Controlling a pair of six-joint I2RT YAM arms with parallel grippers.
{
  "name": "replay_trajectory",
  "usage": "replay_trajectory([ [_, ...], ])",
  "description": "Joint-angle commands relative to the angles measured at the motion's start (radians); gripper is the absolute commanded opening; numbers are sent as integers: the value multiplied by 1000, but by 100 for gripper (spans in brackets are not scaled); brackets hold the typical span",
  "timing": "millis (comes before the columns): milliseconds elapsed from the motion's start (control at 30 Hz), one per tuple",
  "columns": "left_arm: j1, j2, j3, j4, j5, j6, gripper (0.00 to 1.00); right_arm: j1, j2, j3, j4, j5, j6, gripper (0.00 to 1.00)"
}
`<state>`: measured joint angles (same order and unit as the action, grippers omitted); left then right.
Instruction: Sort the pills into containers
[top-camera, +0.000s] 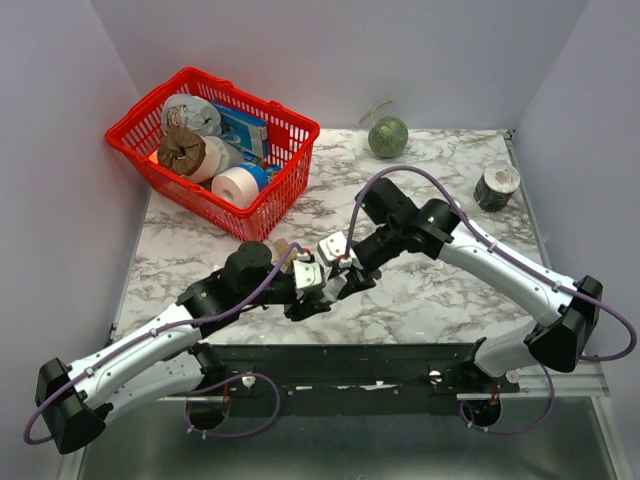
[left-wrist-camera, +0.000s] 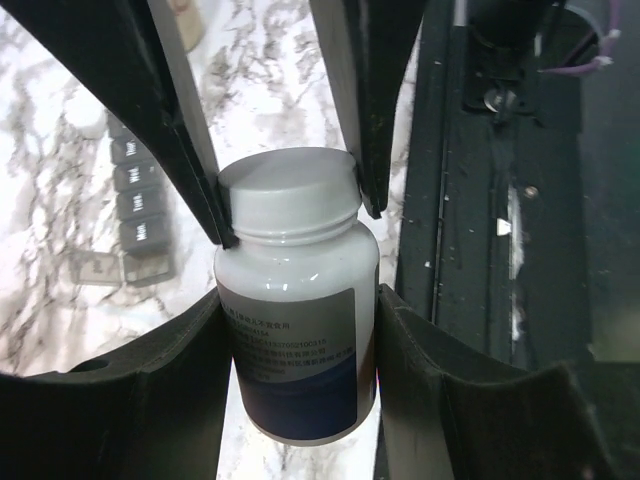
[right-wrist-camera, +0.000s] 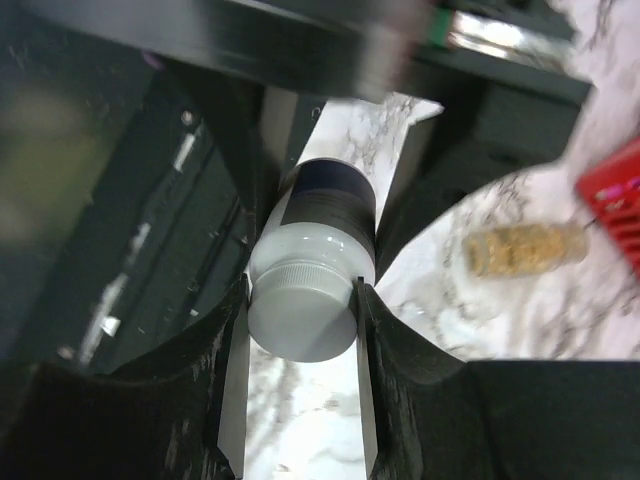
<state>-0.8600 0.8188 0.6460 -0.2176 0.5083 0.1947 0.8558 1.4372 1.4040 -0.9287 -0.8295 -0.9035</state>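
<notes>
A small white-capped bottle (left-wrist-camera: 298, 330) with a grey and blue label is held above the marble table between both grippers. My left gripper (left-wrist-camera: 300, 296) is shut on the bottle's body. My right gripper (right-wrist-camera: 302, 298) is shut on its white cap (right-wrist-camera: 303, 315), one finger on each side. In the top view the two grippers (top-camera: 325, 275) meet near the table's front edge and partly hide the bottle. The pills (right-wrist-camera: 525, 250) show as tan pieces in a clear vial lying on the table, blurred. The containers (left-wrist-camera: 135, 205), a dark-grey strip of lidded compartments, lie on the table to the left of the bottle.
A red wire basket (top-camera: 290, 190) full of rolls and packets stands at the back left. A green ball (top-camera: 388, 137) sits at the back and a dark round can (top-camera: 496, 186) at the right. The black mounting rail (top-camera: 340, 362) runs along the near edge.
</notes>
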Motion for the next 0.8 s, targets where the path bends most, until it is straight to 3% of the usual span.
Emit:
replay_trajectory([
  [0, -1, 5, 20, -32, 90, 80, 0, 45, 26, 72, -168, -51, -328, 18],
  [367, 1, -55, -49, 21, 76, 32, 0, -4, -32, 82, -142, -151, -219, 26],
  [567, 1, -84, -71, 108, 44, -40, 0, -4, -24, -9, -39, -229, -95, 29],
  [700, 1, -96, -88, 168, 33, -96, 0, -4, -37, -50, 16, -185, -60, 43],
  [767, 1, -92, -94, 182, 18, -115, 0, -4, -43, -46, 25, -165, -37, 57],
])
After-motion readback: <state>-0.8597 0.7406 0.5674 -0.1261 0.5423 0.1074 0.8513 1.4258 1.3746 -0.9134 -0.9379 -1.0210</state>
